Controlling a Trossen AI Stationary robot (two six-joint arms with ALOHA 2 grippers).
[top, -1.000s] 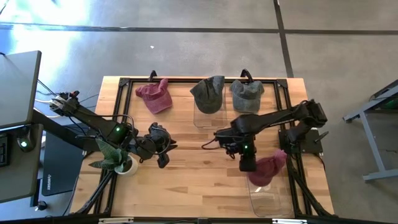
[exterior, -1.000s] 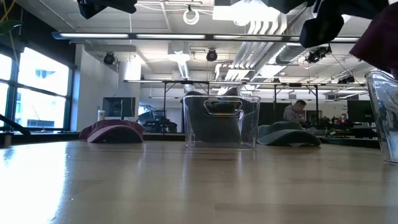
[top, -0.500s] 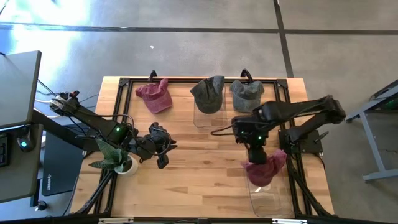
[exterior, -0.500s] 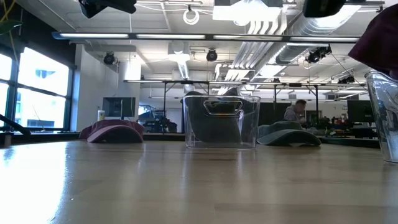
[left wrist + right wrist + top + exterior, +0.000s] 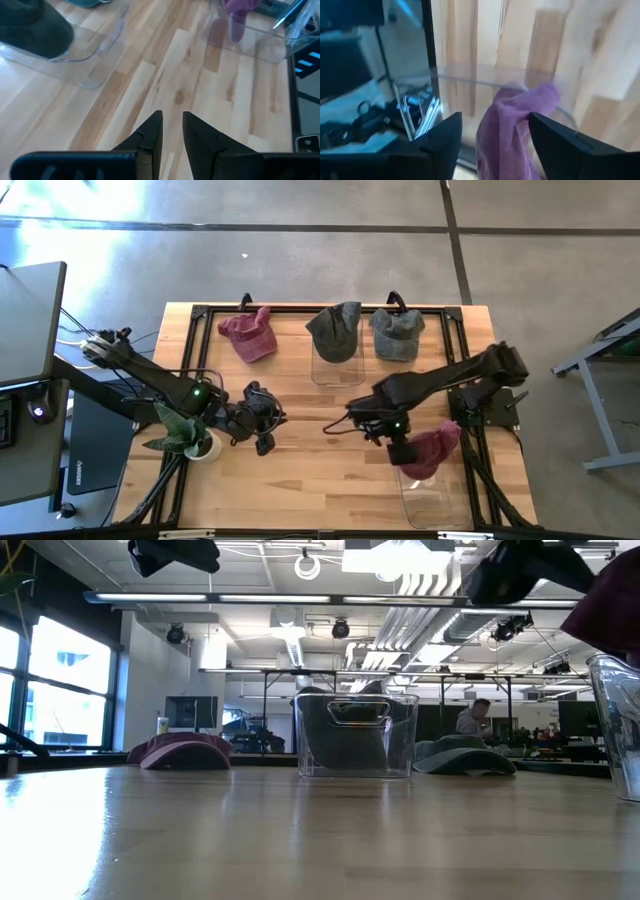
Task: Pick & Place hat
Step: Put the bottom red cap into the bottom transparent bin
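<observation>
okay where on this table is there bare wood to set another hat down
The near strip of table is bare, from the potted plant to the clear bin under the maroon hat. The middle between the left pincer and right pincer is tighter. The far edge is crowded with hats.

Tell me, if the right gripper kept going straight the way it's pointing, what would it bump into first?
Most likely the maroon hat draped over the clear bin's rim: it sits between the right gripper's open fingers, though depth is hard to judge.
</observation>
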